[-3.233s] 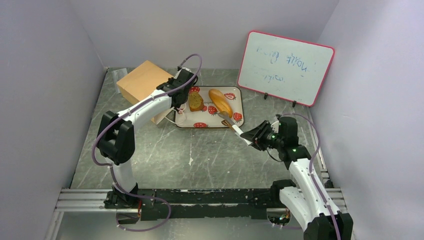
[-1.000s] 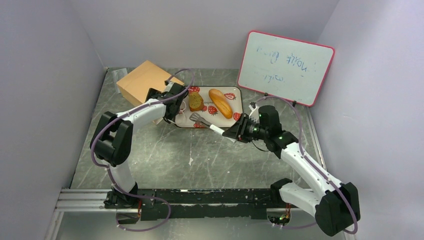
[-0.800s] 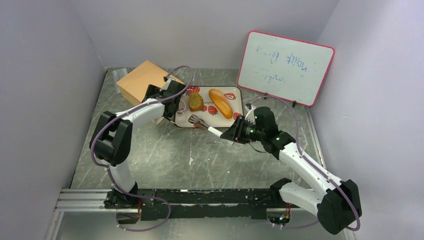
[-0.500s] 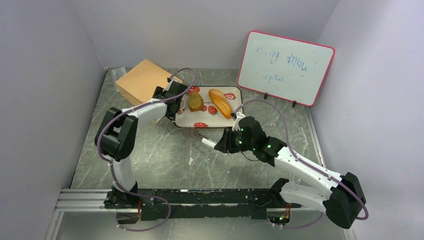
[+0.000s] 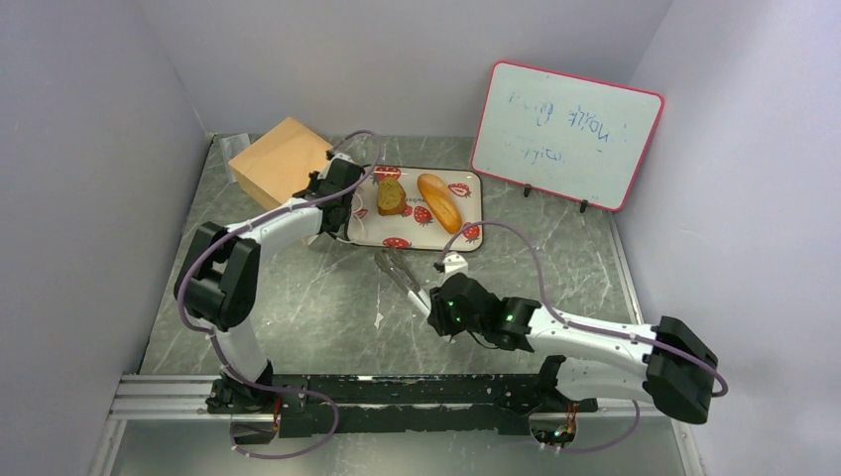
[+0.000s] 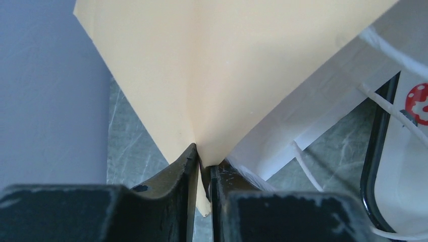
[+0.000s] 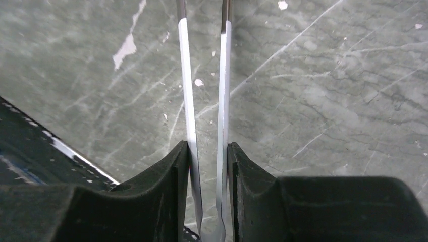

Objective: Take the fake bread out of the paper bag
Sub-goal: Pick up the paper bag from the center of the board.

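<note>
The left gripper (image 5: 319, 186) is covering the mouth of the paper bag (image 5: 281, 159) at its 4 o'clock end, hiding any contents. Wrist cameras are cropping the bag at 12 o'clock, the strawberry-print tray (image 6: 374, 151) at 3 o'clock, and the tips of the silver tongs (image 7: 188, 101) at 12 o'clock. Handwriting on the whiteboard (image 5: 565, 134) is showing too faint to read.

The tan paper bag (image 5: 281, 159) lies on its side at the far left of the bench (image 5: 327, 297), a fold of its edge pinched in the left gripper's (image 6: 202, 161) jaws. Just beside it, on the tray (image 5: 421, 238), a glossy golden bread loaf (image 5: 438, 201) and a brownish bread slice (image 5: 390, 196) lie slightly apart.
</note>
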